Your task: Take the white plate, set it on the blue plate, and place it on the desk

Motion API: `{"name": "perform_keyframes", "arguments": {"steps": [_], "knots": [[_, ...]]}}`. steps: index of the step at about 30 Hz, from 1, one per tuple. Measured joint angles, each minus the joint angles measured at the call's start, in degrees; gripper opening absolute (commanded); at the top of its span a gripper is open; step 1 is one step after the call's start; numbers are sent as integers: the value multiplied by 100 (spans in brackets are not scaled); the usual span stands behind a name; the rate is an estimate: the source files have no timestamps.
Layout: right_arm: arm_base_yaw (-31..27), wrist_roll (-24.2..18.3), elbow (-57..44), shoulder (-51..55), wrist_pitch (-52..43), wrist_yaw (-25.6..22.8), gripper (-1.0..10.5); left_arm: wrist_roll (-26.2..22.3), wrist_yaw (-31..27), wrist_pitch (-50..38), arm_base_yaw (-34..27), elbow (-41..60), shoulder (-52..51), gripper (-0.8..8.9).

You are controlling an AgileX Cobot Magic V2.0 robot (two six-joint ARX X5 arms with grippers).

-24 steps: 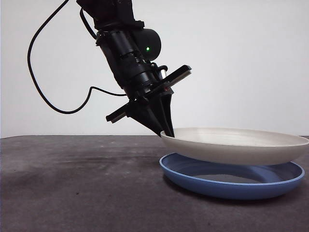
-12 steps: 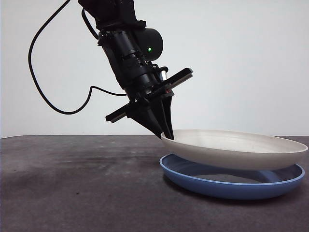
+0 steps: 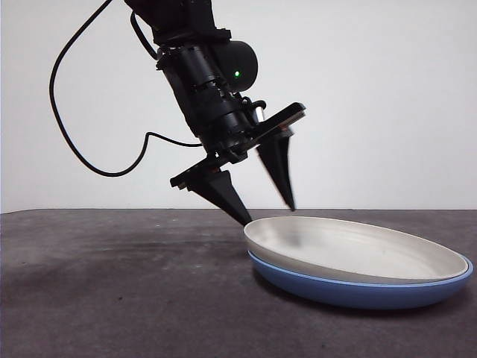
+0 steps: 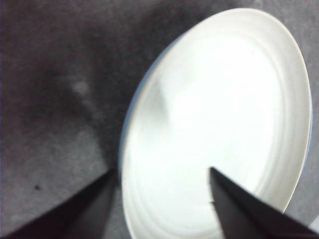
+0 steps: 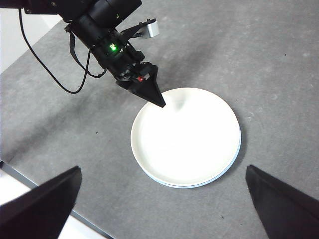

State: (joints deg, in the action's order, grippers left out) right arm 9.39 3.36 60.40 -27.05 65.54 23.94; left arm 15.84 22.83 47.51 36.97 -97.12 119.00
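Where the front view looks level across the table [image 3: 112, 298], the white plate [image 3: 350, 250] sits nested in the blue plate [image 3: 358, 291]; only a band of blue wall and rim shows beneath the cream rim. Both rest on the dark mottled surface, toward the side of the table away from the arm. The left tool [image 3: 267, 215] hangs over the plates' near rim on a steeply tilted arm; its jaws are spread wide. One jaw tip sits just outside the white rim, close to touching; the other is raised above the plate's inside. Nothing is held. A green light glows on the arm body, and a black cable [image 3: 82, 149] loops behind.

Left wrist view: white plate [image 4: 219, 129] fills most of the frame, faint rings inside. Thin blue edge [image 4: 130, 107] shows along one side. The left tool [image 4: 162, 177] has one jaw over bare table [image 4: 50, 99] beside the rim, the other over the plate's inside; wide gap, no grip.

Right wrist view: seen from high above. White plate [image 5: 185, 135] lies concentric in the blue plate [image 5: 238, 152], a blue sliver along one side. Left tool [image 5: 155, 100] points at the rim. Right tool [image 5: 164, 199] is well clear of the plates, jaws far apart, empty. The table's [image 5: 279, 64] edge runs past a lower corner.
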Motion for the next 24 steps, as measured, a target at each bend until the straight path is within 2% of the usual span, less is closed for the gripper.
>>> {"name": "perform_keyframes", "arguments": {"steps": [6,10,17,24], "knots": [[2,0,0,0,0,0,566,-4,0,151,-7,-114,11,567],[2,2,0,0,0,-2,566,-120,0,664,-94,-485,20,568],[4,125,0,0,155,-337,566,-809,0,2277,-289,-1480,2,567],[4,280,-2,-2,380,-476,566,-1231,0,2796,-293,-1587,-892,567]]}}
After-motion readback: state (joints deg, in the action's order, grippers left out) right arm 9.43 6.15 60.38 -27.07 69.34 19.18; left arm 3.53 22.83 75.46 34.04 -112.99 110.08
